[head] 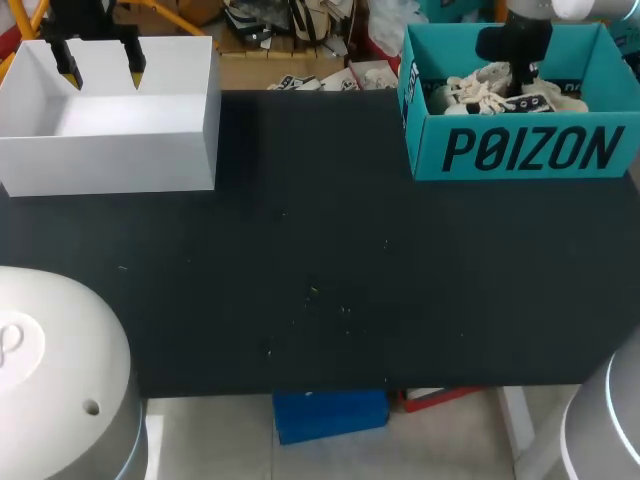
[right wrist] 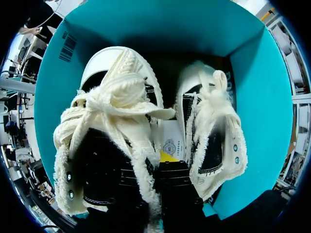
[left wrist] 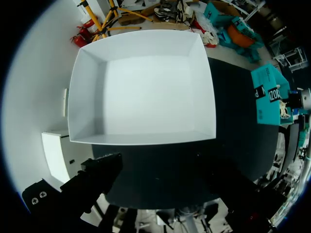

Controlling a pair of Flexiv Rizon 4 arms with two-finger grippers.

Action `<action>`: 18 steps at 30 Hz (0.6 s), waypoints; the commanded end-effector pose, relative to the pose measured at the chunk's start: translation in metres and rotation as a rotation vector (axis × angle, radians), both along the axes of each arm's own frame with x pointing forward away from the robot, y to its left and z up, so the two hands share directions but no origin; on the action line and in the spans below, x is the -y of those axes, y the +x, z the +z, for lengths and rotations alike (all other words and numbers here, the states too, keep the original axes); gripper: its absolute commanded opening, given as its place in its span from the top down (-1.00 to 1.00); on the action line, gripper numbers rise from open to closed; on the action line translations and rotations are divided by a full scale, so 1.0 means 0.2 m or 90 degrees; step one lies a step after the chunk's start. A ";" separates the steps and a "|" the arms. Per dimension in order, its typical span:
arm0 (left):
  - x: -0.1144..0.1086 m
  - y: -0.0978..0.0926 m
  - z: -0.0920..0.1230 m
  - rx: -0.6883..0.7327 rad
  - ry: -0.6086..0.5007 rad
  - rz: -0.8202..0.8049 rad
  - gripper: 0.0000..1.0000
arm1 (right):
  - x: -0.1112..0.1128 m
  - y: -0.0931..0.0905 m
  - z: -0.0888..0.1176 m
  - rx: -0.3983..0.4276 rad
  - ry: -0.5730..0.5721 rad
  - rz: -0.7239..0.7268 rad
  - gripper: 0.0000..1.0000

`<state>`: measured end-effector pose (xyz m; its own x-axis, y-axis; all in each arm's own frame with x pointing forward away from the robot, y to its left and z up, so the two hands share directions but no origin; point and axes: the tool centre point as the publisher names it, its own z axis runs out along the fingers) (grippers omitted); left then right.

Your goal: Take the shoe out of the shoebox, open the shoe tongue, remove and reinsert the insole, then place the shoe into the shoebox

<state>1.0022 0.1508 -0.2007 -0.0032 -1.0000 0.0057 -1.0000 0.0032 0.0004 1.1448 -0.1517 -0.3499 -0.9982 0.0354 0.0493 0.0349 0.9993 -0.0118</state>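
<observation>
From high above and behind the robot, looking steeply down, far enough off to take in nearly the whole black table (head: 320,250), with the white box (head: 110,150) at ten o'clock and the teal shoebox (head: 520,150) at two o'clock. From the left wrist, hung well above the white box, facing straight down into it, all four walls in view, the teal shoebox far off across the table. From the right wrist, held just above the teal shoebox, facing down, very close on the pair of shoes (right wrist: 116,111), teal walls ringing them. Shared by head and left wrist: white box, table, shoebox's outside. Shared by head and right wrist: shoebox's inside and the shoes.
</observation>
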 end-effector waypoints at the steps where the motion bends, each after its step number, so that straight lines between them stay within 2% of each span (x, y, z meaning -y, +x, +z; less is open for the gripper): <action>1: 0.00 0.00 0.00 -0.001 0.002 0.001 -1.00 | 0.03 -0.06 0.21 0.014 -0.012 0.002 1.00; 10: 0.00 0.00 0.00 -0.001 0.002 0.001 -1.00 | 0.04 -0.06 0.49 0.049 -0.052 -0.002 1.00; 18: 0.00 0.00 0.00 -0.001 0.002 0.001 -1.00 | -0.04 -0.15 0.70 0.083 -0.099 -0.022 1.00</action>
